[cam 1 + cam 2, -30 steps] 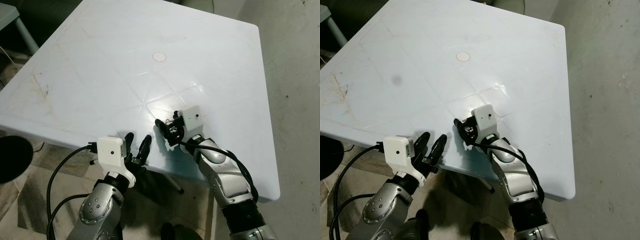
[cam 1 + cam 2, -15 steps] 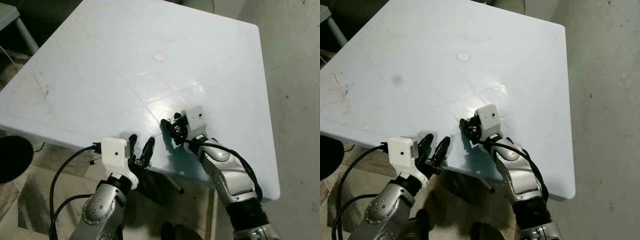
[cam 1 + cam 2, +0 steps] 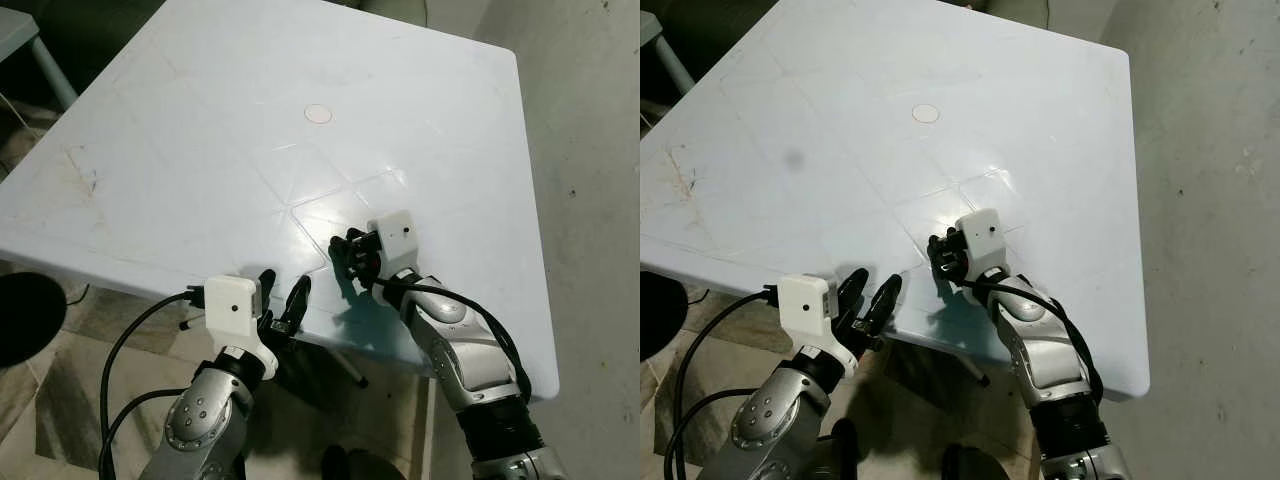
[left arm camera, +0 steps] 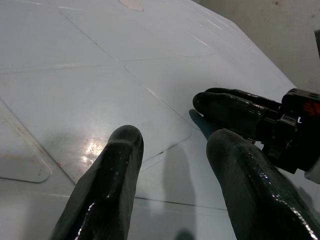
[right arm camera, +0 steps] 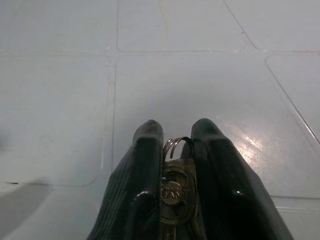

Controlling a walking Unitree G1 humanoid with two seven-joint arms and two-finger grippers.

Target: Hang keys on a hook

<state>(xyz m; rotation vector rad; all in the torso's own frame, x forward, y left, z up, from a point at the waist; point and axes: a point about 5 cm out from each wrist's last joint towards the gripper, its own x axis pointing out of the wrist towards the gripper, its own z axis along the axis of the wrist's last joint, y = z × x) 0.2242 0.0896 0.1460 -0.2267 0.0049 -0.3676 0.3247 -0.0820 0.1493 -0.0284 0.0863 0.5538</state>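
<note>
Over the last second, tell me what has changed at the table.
The right gripper, shut on the keys, has moved slightly to the right over the white table. The left gripper stays open at the near edge.

Stamped lettering on the round brass head of the key [image 5: 172, 192], gripped between the two black fingers of the right gripper [image 5: 172, 145]; too small and blurred to read with certainty, perhaps 3 or 4 capital letters. A trace of red and white marking on the black body of the right gripper as seen from the left wrist, near the picture's edge; not legible. No other text, number, brand or sign readable on the white table [image 3: 200, 130] or anywhere else.
</note>
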